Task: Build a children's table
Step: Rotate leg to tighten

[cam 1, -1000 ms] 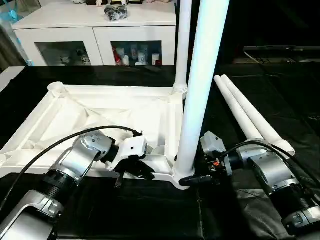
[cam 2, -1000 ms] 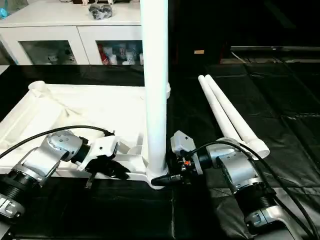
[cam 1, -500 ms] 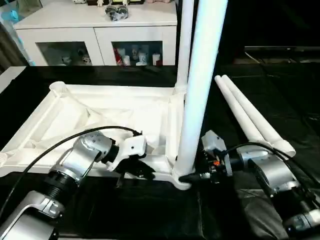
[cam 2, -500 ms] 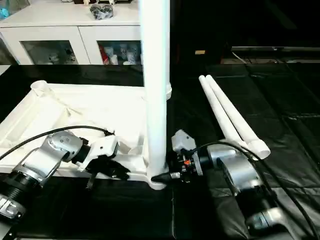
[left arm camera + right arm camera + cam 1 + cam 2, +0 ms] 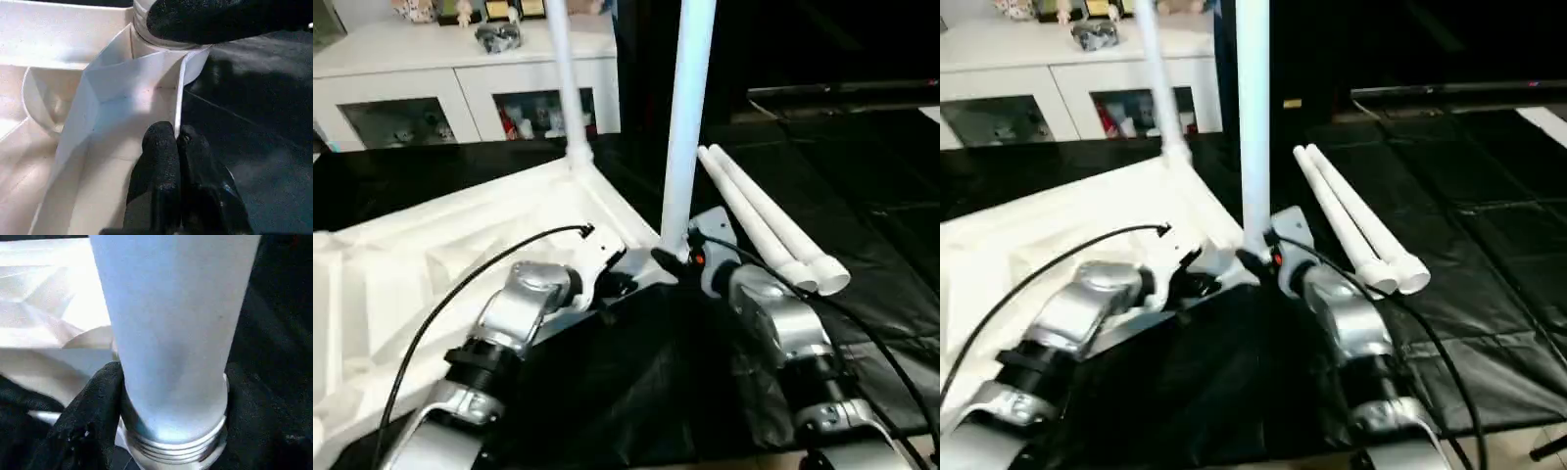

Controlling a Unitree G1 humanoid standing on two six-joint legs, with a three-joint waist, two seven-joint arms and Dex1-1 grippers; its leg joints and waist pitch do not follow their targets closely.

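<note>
Left end effector [image 5: 177,147]: closed; we see its fingers pinching the thin rim of the top [image 5: 431,255] at the near corner, just beside the socket.
Right end effector [image 5: 166,396]: we see its fingers clasped around the base of the near leg [image 5: 685,117], right above the threaded collar.
Key relation: the near leg stands upright, long axis vertical, its foot at the near-corner socket [image 5: 168,36], directly between the right fingers. We judge the right arm the one to turn or press it home while the left steadies the top.
Top: lies underside up on the black floor covering [image 5: 862,176], ribs showing.
Sockets: near corner holds the near leg; the corner behind it holds the far leg [image 5: 563,69], also upright.
Spare legs [image 5: 764,220]: two, lying side by side on the covering off the top's right edge, nearer the right arm.
Cabinet [image 5: 460,88]: beyond the top, small items behind its glass.
</note>
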